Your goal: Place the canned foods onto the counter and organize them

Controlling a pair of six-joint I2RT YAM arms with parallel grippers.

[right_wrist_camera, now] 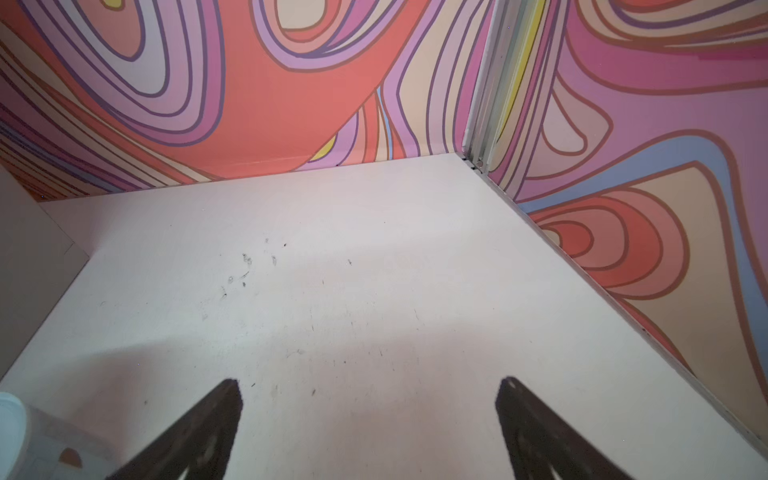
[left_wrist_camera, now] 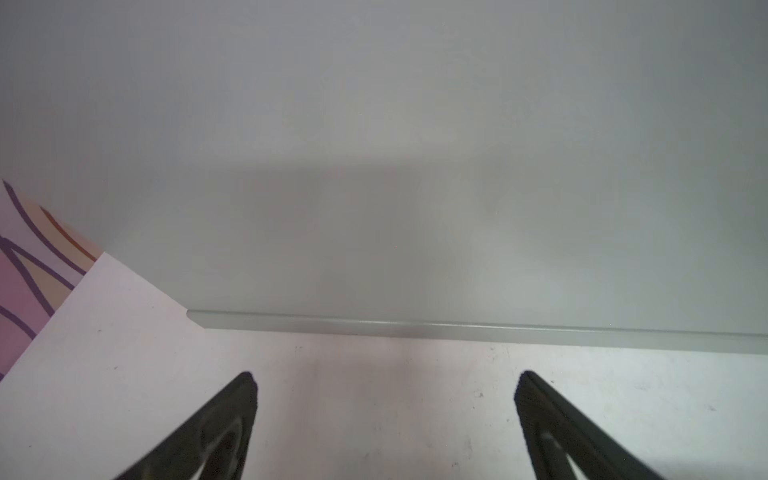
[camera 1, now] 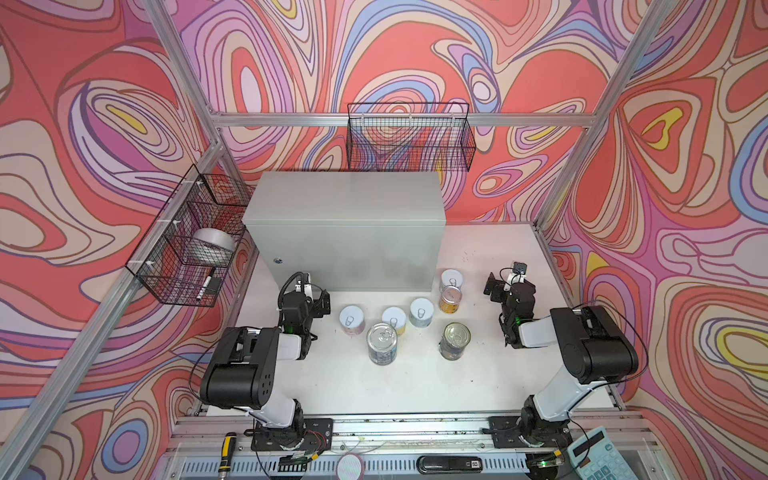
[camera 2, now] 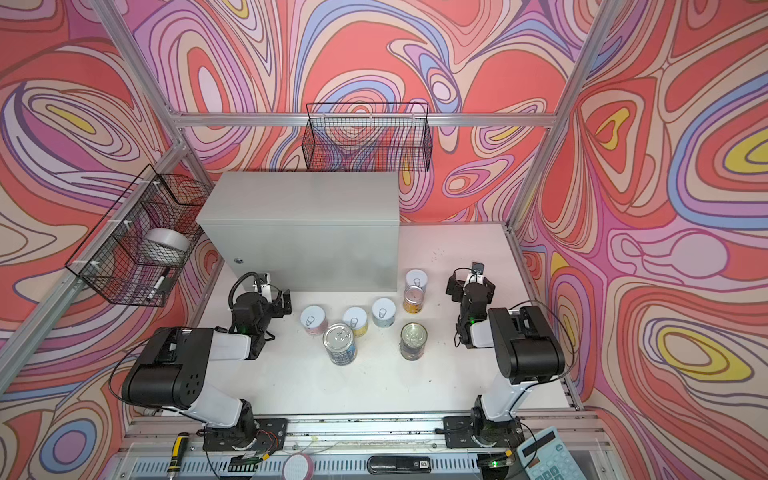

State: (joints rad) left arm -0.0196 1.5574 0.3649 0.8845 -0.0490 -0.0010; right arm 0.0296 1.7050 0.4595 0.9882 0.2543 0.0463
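White table (camera 1: 415, 386) inside a cell with swirly pink-red patterned walls; large plain grey metal box cabinet (camera 1: 345, 199) stands at the back-left, flat top bare, no can on it yet. This is the counter for the task, so judged at the very start.

7 pull-tab cans, all upright on the table in front of the cabinet: short pink-label can (camera 1: 352, 319), short yellow-label can (camera 1: 394, 320), short pale-blue-label can (camera 1: 421, 312), short orange-label can (camera 1: 451, 298), short white-label can (camera 1: 451, 279) touching or just behind the orange one, close to the cabinet's front right corner. 2 tall cans, one blue-label and one dark-brown-label, nearer the robot: 1 at (camera 1: 382, 344), the other at (camera 1: 454, 341).

Left pincer (camera 1: 320, 301) spread wide, nothing between the fingers, facing the cabinet front; left wrist view shows only grey panel, bare table and a bit of patterned wall. Right pincer (camera 1: 505, 286) also spread wide, nothing held, pointing toward the back corner; a white can edge just shows at the border of the right wrist view.

Key relation: pink can sits just to the right of the left pincer, nearest to that arm; orange and white cans lie left of the right pincer, nearest to that arm. Can axes vertical, so likely a side grasp, then lift up onto the cabinet top.

Black wire baskets (camera 1: 191, 232) on the walls, grey tape roll (camera 1: 212, 245) inside the left one.
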